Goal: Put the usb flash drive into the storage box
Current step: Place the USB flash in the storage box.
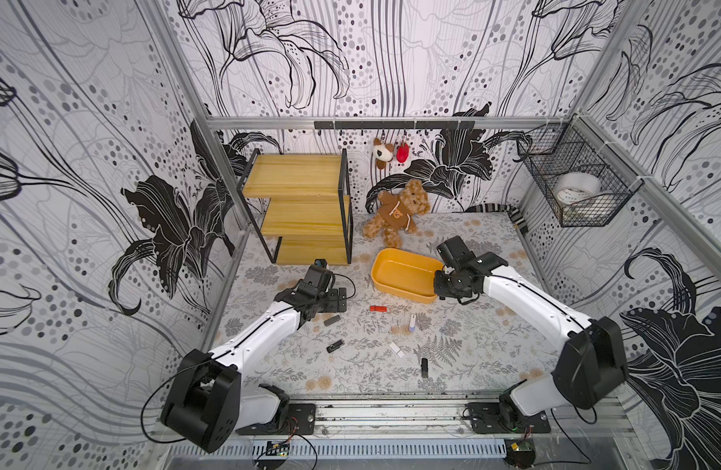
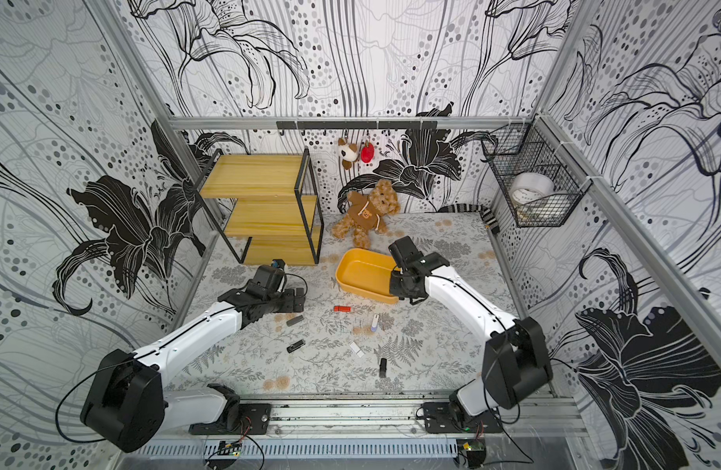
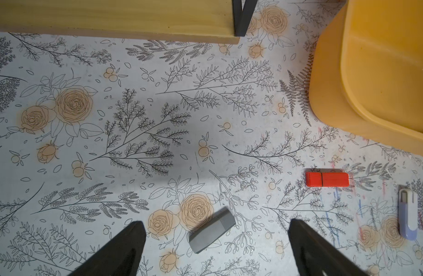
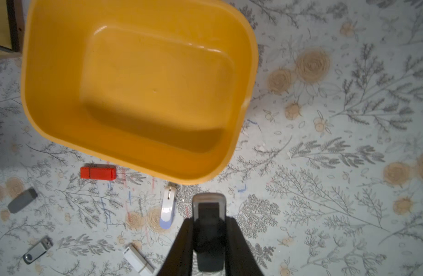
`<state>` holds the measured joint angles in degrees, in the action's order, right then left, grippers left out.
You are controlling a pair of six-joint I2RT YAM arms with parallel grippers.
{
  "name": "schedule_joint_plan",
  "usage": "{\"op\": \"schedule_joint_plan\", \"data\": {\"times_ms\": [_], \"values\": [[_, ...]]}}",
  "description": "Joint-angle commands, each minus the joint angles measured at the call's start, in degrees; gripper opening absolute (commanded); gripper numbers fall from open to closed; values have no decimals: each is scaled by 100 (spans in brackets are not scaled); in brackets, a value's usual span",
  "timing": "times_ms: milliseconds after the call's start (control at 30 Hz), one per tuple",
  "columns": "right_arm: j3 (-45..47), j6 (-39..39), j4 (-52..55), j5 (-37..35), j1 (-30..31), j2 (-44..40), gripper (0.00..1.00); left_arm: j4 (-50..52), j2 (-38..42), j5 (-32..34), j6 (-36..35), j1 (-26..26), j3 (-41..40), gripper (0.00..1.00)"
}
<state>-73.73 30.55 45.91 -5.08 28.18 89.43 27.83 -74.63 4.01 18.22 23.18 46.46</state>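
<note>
On the mat (image 1: 472,350), six flash drives (image 1: 378,308) (image 1: 331,320) (image 1: 334,346) (image 1: 396,349) (image 1: 412,323) (image 1: 424,367), one storage box (image 1: 403,270).

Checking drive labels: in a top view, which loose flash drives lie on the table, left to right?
grey drive → red drive → white drive → white-and-lilac drive → black drive. Left out: silver swivel drive, which sits just in front of the grey one, so their order is unclear.

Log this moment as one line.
right gripper: shut on black flash drive, by storage box rim | left gripper: open near grey drive | box contents: none
</note>
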Motion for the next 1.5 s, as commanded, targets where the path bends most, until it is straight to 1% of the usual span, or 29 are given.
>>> {"op": "schedule_joint_plan", "data": {"times_ms": [0,133,300,433,567,667,767,800,933,1000,1200,1333,1367,1467], "values": [[-665,-301,133,-72,28,657,0,268,-59,16,-130,22,184,98],[-1267,-364,102,-105,29,1381,0,209,-72,44,-138,24,139,98],[-1594,-374,-77,-151,-17,2025,0,331,-476,-66,-399,29,384,98],[-1840,-365,-113,-151,-50,2512,0,585,-813,-93,-767,32,661,98],[-1977,-312,-207,-109,-120,2815,0,760,-1023,-3,-1319,29,890,98],[-2082,-295,-223,-48,-202,3002,0,822,-1142,-23,-1749,33,939,98],[-2084,-299,-232,26,-276,3160,0,890,-1268,-35,-2033,31,974,98],[-2234,-305,-217,46,-303,3219,0,874,-1293,-48,-2097,31,964,98],[-2329,-339,-195,98,-378,3384,0,812,-1348,-119,-2112,29,922,100],[-2337,-339,-208,152,-399,3436,0,811,-1379,-50,-2080,29,866,100],[-2382,-330,-232,177,-419,3644,0,824,-1363,-155,-2081,55,827,100],[-2337,-312,-251,124,-423,3671,0,944,-1459,-352,-2145,72,884,99],[-2338,-312,-224,121,-428,3700,2,1011,-1518,-353,-2152,90,924,99],[-2305,-312,-243,171,-428,3668,27,1262,-1757,-154,-2153,169,1120,97]]}}
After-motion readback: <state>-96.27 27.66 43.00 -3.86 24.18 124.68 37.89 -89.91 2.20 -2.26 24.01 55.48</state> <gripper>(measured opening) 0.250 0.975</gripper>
